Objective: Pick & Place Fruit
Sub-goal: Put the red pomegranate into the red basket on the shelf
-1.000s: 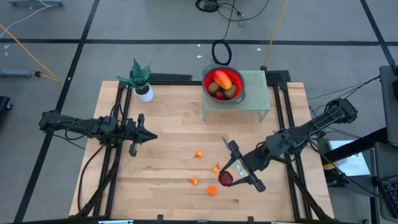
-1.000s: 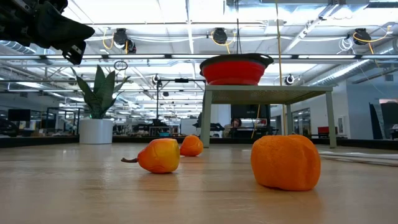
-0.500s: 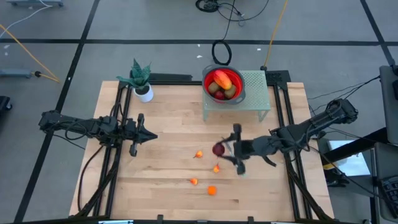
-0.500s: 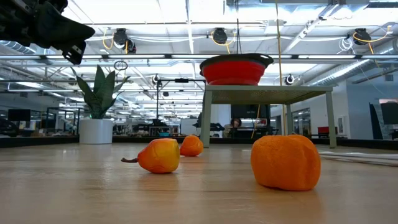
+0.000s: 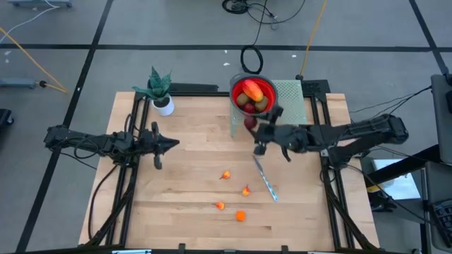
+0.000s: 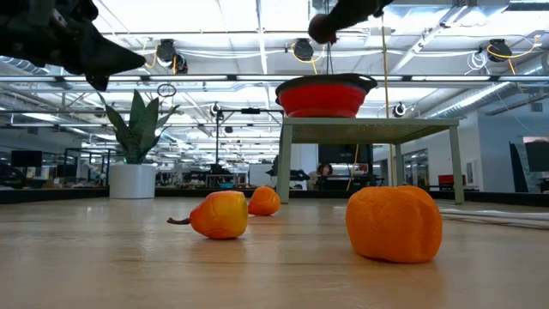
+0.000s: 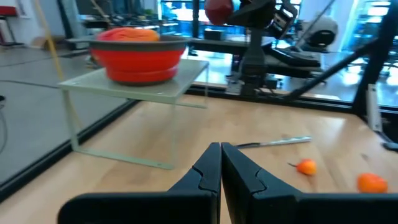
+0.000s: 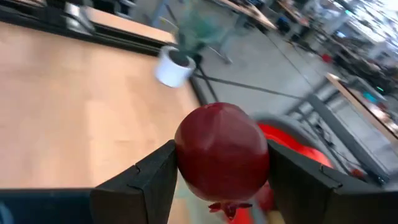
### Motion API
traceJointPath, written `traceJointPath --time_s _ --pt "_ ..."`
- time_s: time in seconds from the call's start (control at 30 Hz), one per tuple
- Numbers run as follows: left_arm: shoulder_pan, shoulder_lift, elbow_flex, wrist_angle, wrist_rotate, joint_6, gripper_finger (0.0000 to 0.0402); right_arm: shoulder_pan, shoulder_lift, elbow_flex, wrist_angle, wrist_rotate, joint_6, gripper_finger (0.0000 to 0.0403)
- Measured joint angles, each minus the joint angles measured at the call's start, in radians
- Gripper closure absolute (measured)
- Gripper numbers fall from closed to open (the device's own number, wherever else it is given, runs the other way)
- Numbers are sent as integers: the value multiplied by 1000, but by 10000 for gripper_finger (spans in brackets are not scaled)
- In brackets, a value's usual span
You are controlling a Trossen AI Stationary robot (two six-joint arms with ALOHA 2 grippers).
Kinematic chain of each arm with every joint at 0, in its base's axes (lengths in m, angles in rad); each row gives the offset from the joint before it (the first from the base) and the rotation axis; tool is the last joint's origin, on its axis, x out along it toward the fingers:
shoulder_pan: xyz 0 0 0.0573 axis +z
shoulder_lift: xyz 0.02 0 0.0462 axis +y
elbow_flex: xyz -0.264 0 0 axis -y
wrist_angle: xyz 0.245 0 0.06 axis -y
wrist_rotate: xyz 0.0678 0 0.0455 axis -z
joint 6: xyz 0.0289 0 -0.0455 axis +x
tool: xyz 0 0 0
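A dark red ball of fruit (image 8: 222, 152) sits between the fingers of my right gripper (image 5: 254, 127). It hangs in the air just near of the red bowl (image 5: 269, 90), above the bowl's rim in the low view (image 6: 322, 27). The bowl holds several fruits and stands on a pale green stand (image 5: 293, 106). Several small orange fruits (image 5: 226, 175) (image 5: 241, 216) lie on the wooden table. My left gripper (image 5: 174, 143) hovers shut at the table's left, its fingers (image 7: 220, 155) holding nothing. My right gripper pinches the dark red ball between its two fingers, one finger (image 8: 152, 177) on each of the ball's opposite sides (image 8: 186, 155). The fingers reach in about level from the table's right. The ball is lifted clear of the table and the stand.
A slim knife (image 5: 264, 178) lies on the table right of the orange fruits. A potted plant in a white pot (image 5: 162, 104) stands at the far left. The stand's legs (image 6: 285, 163) rise from the far right of the table.
My right gripper has carried the red ball from the table's near right toward the far edge, up to the bowl, and has turned about on the way. My left gripper has turned a little in place.
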Motion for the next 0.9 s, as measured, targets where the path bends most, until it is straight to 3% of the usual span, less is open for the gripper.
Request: traceJointPath --time_s 0.33,0.9 --pt "0 0 0 0 -44 0 392 -219 0 0 0 -18 -20 186" --pt "0 0 0 1 -44 42 392 -422 0 0 1 -409 179 186"
